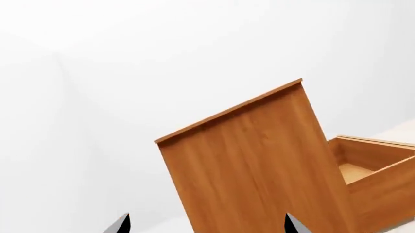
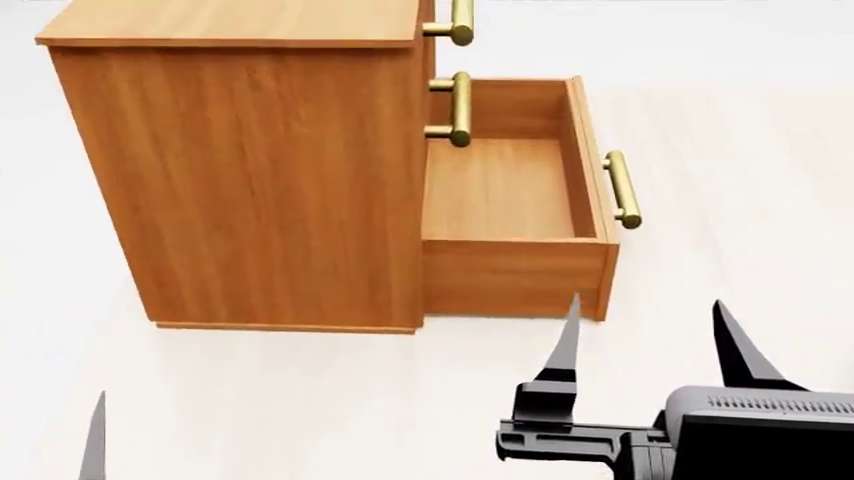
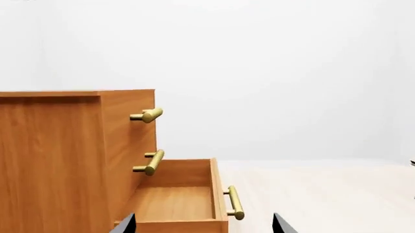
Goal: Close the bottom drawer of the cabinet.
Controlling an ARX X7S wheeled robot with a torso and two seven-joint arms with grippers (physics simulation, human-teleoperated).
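Plainly, the task is not yet done: the bottom drawer (image 2: pixel 514 190) stands pulled far out of the cabinet (image 2: pixel 254 170), its empty inside open to view and its brass handle (image 2: pixel 622 188) on the front panel facing away from the cabinet body. The two upper drawers sit flush, their handles (image 2: pixel 459 108) stacked above the open box. All of the closing push is left — nothing touches the drawer.

The right claw (image 2: pixel 647 325) hovers near the drawer's side wall and front corner, apart from the wood. Its two dark fingers (image 2: pixel 567 345) are spread wide and hold nothing; in the right wrist view the tips frame the drawer's front and handle (image 3: pixel 234 203), so a push on the front panel looks like the likely next step.

The left claw (image 1: pixel 207 224) points at the cabinet's plain side, well clear of it — its tips are set wide apart, released and empty.
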